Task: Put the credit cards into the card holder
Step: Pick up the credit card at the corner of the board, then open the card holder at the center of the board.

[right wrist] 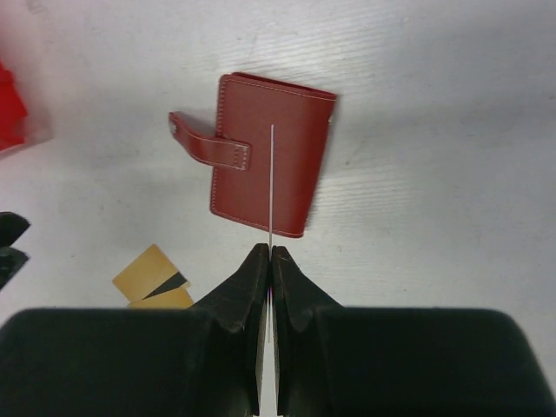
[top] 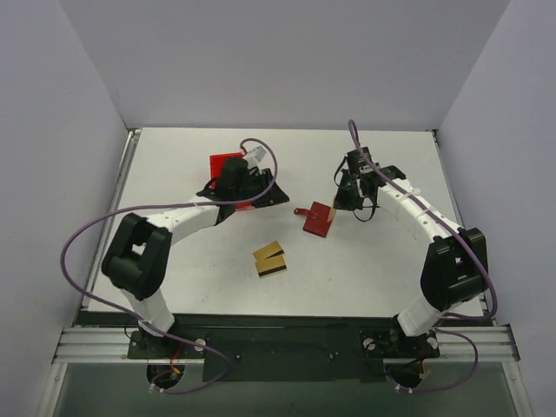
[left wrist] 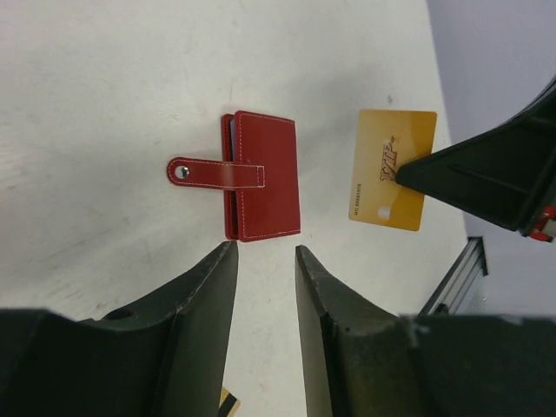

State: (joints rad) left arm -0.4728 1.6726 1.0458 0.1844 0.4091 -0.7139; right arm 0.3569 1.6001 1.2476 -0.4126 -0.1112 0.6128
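Zero loaded yet, by the look of it. Your right gripper (right wrist: 271, 252) is pinching one credit card (left wrist: 391, 169) edge-on, hovering just off the card holder (top: 318, 222) at its 2 o'clock in the top view. That holder is lying folded shut, snap tab (left wrist: 204, 172) sticking out loose. Your left gripper (left wrist: 265, 250) is sitting with jaws spread, gripping nothing, over by the red bin (top: 226, 162). Two more cards (top: 270, 259) are waiting at the holder's 8 o'clock. You're looking at opening it, then slotting all three.

1 bright red bin (top: 226, 163) near the far edge; white table (top: 365, 269) beneath it
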